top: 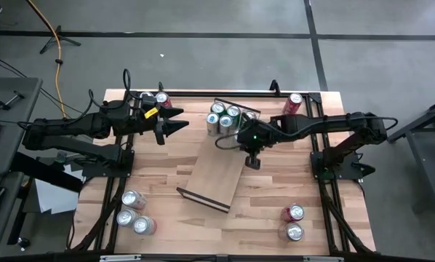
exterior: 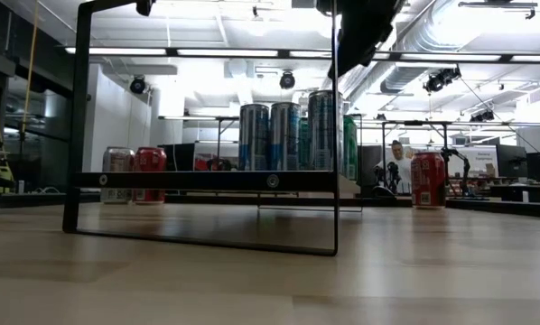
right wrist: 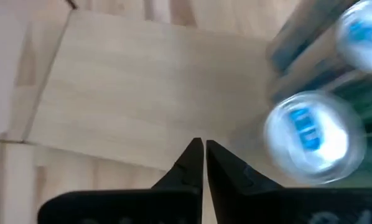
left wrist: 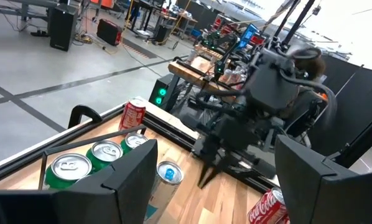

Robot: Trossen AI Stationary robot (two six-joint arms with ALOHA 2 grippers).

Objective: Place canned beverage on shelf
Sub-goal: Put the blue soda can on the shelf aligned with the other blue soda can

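Observation:
The shelf (top: pixel 212 173) is a light-wood board with dark metal rails, lying slantwise at the table's middle. Several cans with blue and green tops (top: pixel 225 116) stand upright on its far end; they also show in the low view (exterior: pixel 288 135) and the right wrist view (right wrist: pixel 310 134). My right gripper (top: pixel 252 161) is shut and empty, pointing down over the shelf's right edge (right wrist: pixel 142 93), just near of the cans. My left gripper (top: pixel 175 129) is open and empty, held level left of the cans, pointing toward them (left wrist: pixel 80 163).
Red cans stand at the far left (top: pixel 163 98) and the far right (top: pixel 294 102). Three cans (top: pixel 132 212) stand at the near left and two (top: pixel 294 222) at the near right. Bare tabletop (top: pixel 276 189) lies right of the shelf's near half.

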